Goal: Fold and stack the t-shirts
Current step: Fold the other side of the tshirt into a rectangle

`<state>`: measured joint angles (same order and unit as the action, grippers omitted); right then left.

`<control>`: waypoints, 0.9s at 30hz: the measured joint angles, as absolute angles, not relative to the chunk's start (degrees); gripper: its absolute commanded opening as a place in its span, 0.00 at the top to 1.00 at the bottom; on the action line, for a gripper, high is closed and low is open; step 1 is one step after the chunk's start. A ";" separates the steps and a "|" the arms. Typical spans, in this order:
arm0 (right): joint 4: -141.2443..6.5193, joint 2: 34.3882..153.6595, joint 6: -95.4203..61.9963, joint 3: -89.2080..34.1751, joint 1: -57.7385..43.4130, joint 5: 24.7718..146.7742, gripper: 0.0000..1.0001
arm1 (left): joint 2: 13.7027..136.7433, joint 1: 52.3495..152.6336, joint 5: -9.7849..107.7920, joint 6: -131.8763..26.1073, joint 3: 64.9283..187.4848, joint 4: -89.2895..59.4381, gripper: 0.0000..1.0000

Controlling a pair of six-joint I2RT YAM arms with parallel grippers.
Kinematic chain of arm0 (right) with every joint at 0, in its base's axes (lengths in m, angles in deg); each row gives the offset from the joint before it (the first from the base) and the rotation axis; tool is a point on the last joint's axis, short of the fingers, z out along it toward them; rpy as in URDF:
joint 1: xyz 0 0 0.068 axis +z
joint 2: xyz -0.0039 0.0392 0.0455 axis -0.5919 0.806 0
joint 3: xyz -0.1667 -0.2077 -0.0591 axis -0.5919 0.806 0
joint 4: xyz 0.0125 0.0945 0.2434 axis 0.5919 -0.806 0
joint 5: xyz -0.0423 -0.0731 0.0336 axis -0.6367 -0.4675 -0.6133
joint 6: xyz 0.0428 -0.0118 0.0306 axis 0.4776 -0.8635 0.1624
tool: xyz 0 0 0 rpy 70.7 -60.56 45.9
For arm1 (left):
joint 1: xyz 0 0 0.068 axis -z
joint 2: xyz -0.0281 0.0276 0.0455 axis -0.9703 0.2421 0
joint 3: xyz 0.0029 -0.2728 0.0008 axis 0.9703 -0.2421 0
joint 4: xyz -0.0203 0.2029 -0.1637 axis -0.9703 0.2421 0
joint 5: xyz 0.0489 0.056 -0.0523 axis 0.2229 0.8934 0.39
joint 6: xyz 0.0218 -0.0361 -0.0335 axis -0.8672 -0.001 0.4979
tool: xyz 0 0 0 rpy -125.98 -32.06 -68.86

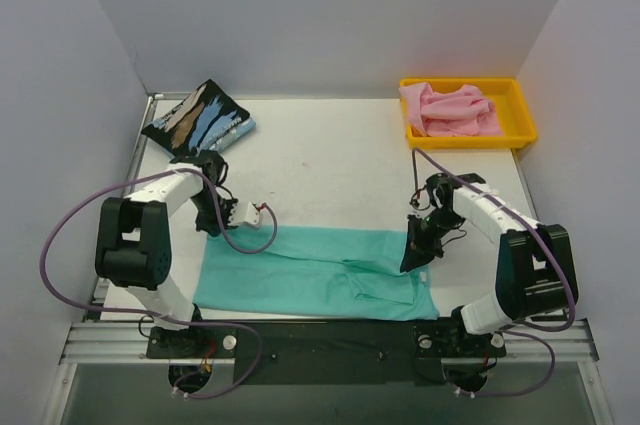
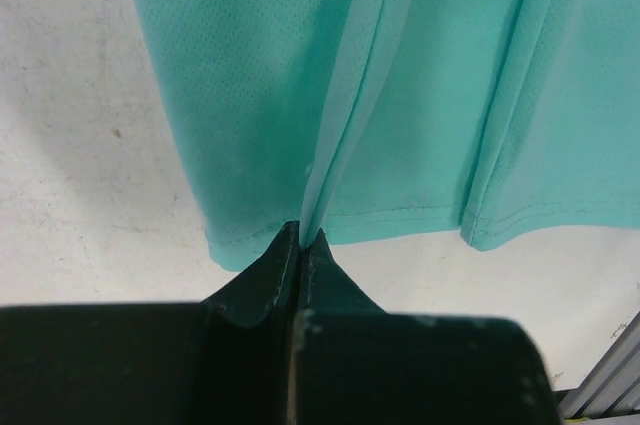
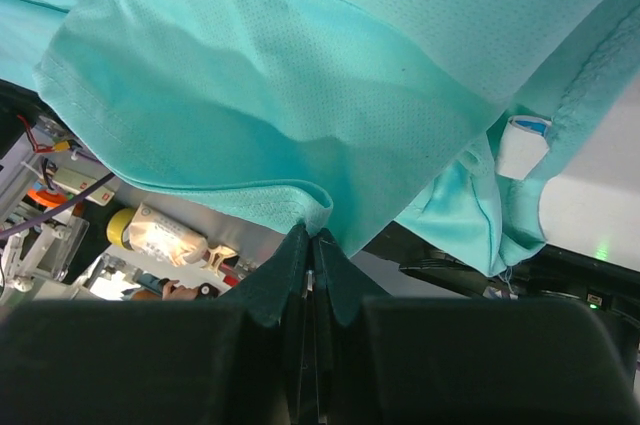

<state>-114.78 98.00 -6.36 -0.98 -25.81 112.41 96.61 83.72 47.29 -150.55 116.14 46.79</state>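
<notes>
Left gripper [image 2: 300, 243] and right gripper [image 3: 312, 241] — jaws tight — pinch the teal tee [image 1: 310, 270] (dimpled mesh) by its edges.

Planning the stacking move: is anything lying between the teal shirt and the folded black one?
Nothing visible lies on the table between the teal shirt and the black shirt; only the left arm itself hangs over that stretch.

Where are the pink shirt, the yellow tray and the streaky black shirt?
pink shirt [image 1: 452, 111], top view, bunched middle.
yellow tray [image 1: 470, 141], top view, near rim.
streaky black shirt [image 1: 200, 117], top view, folded centre.
</notes>
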 measured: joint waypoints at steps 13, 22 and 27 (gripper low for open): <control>-114.34 99.79 -6.64 0.07 -25.81 112.06 0.85 | 94.60 83.85 50.04 -152.58 111.23 46.25 0.70; -120.79 98.09 -9.24 0.24 -25.28 112.00 0.58 | 93.83 83.54 50.96 -154.37 113.04 52.17 0.21; -126.32 91.92 -10.38 -7.19 -23.71 113.29 0.88 | 91.78 82.91 49.82 -154.22 117.00 57.42 0.48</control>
